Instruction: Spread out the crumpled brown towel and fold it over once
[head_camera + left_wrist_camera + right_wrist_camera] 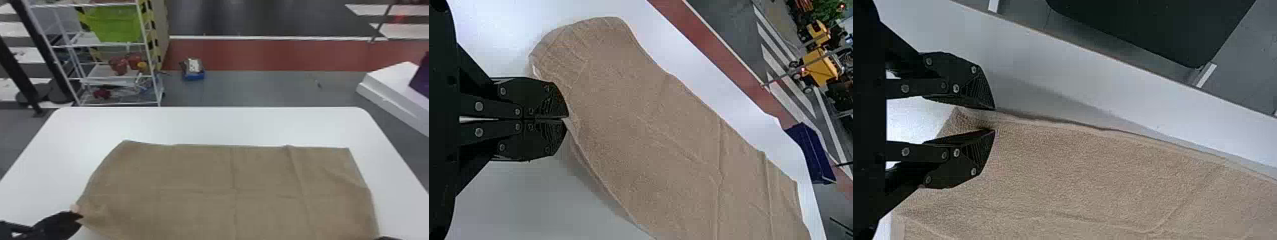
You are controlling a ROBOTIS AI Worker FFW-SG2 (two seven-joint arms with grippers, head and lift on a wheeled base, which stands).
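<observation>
Beyond the far edge of the white worktop [223, 124], a white wire rack [146, 60] stands on the floor toward the left. The brown towel [204, 178] lies broad over the middle and near part of the worktop, its far side roughly parallel to the far edge, with a few creases running across it. Its left side bows inward toward the far left corner (a slight slant rather than a crumple).

The left tool [567, 118] has its fingers pressed together on the towel's edge near its near left corner, a bit of cloth drawn up at the tips. The right tool [994, 120] has its fingers spread, with the towel's near right corner area lying between them, close to the worktop's near edge.

Spreading looks all but done, and the fold is probably next. To do it well, the right tool should close on the hem only once both tips straddle the cloth, taking a modest pinch rather than a bunch. Then both tools would best rise together and carry the near side toward the far side at one pace, keeping light tension between them. Lifting unevenly could skew the fold; pulling too hard could drag the whole towel or slip the left pinch.
</observation>
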